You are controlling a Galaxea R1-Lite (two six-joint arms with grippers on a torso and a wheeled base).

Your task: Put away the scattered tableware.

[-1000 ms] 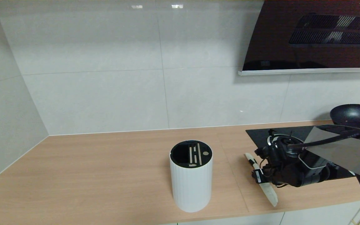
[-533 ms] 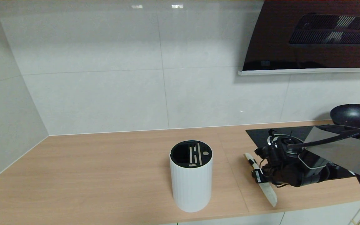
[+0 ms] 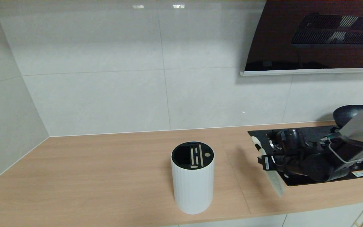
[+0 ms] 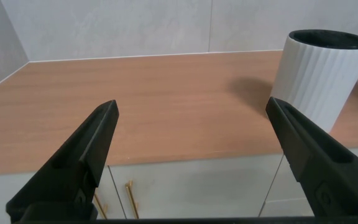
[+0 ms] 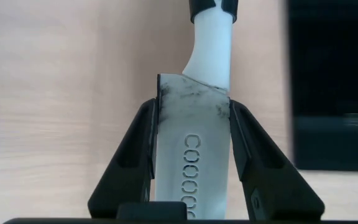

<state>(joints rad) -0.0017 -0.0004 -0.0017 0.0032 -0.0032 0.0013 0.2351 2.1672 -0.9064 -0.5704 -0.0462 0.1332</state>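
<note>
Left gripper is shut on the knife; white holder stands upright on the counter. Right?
Not quite: the right gripper is shut on the knife, as the right wrist view shows; the left gripper is open. The white holder does stand upright on the counter.

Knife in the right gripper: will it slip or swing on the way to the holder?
Probably stiff: the knife looks like a rigid, smooth blade. The right gripper pinches its narrow edges, so it may slide or pivot. Handle and tip overhang on both sides and could swing; move slowly.
</note>
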